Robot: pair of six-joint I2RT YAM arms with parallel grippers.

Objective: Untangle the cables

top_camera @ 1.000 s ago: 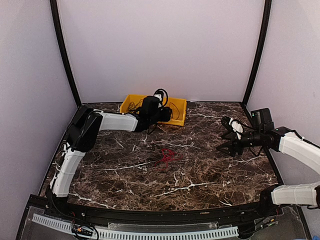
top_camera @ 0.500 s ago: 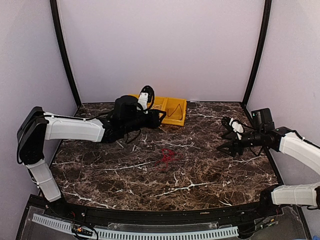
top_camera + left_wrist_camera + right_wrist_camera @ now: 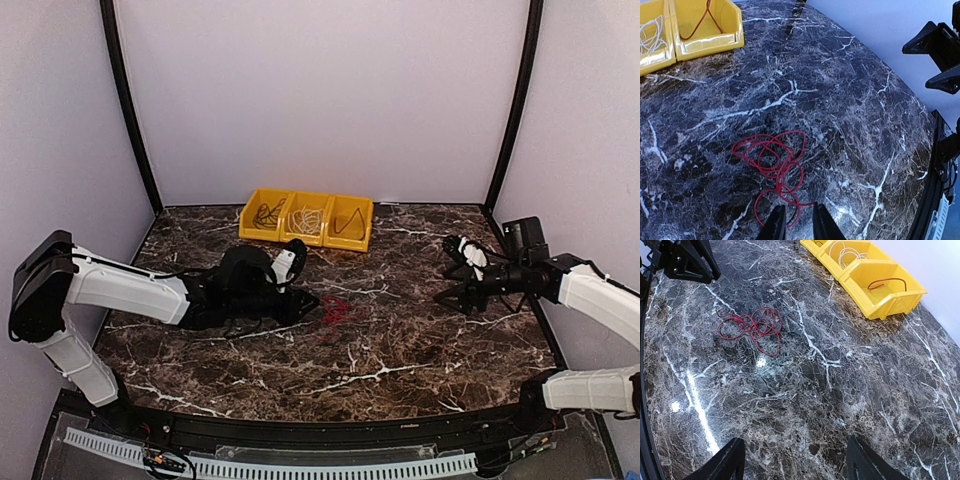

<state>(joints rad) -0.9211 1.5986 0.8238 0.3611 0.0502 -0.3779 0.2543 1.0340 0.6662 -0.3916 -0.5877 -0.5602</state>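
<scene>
On marble tbl (image 3: pixel 420 345): red cables (image 3: pixel 338 312)

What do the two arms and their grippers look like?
Both the left arm and right arm have smooth white shells between black joints, with thin black wiring alongside. Each ends in a black two-finger gripper, the left gripper and right gripper, with tapering fingers and a white part.

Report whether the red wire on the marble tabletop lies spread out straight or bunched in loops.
Bunched: the thin red wire lies in several overlapping loops on the dark marble tabletop.
</scene>
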